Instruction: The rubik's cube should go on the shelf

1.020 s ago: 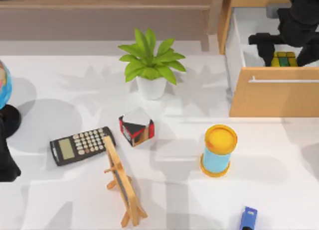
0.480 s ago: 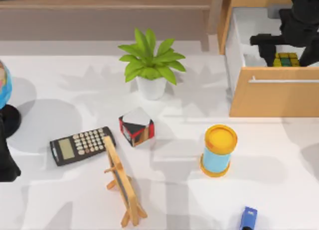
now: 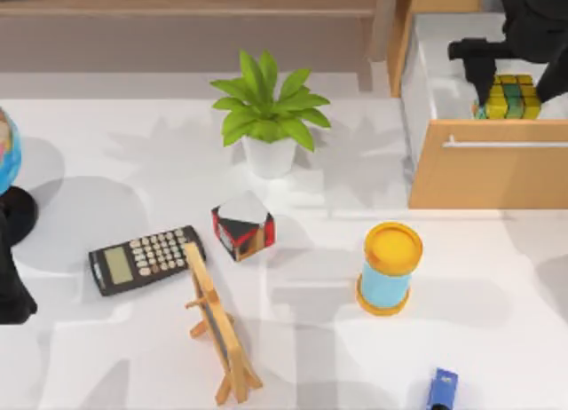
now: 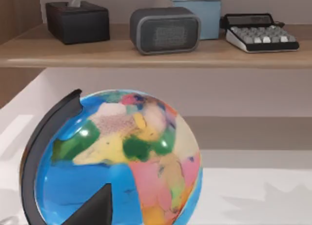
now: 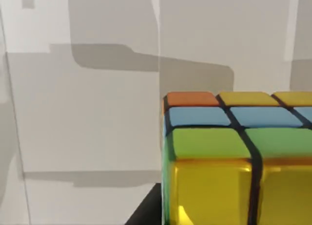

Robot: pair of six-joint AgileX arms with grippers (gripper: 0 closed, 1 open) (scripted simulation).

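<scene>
The rubik's cube (image 3: 513, 99), yellow and green tiles on top, hangs over the open drawer (image 3: 488, 175) at the far right. My right gripper (image 3: 506, 83) is shut on it, its black arm reaching in from the top right corner. Close up, the rubik's cube (image 5: 239, 161) shows orange, blue, green and yellow tiles against the drawer's white inside. The shelf (image 3: 222, 2) is the long light-brown board along the back, left of the drawer. The shelf (image 4: 146, 57) carries a black box, a grey speaker and a keyboard-like device. My left arm (image 3: 9, 286) stays parked at the left edge.
A potted plant (image 3: 269, 117) stands mid-table, with a black, red and white cube (image 3: 242, 225), a calculator (image 3: 146, 259) and a wooden easel (image 3: 217, 326) in front of it. A yellow-lidded blue can (image 3: 389, 268) and a blue object (image 3: 442, 388) are at right. A globe (image 4: 117, 161) stands far left.
The right gripper has risen with the rubik's cube, which now sits higher above the drawer's inside and a little farther back. The left arm has not moved.
</scene>
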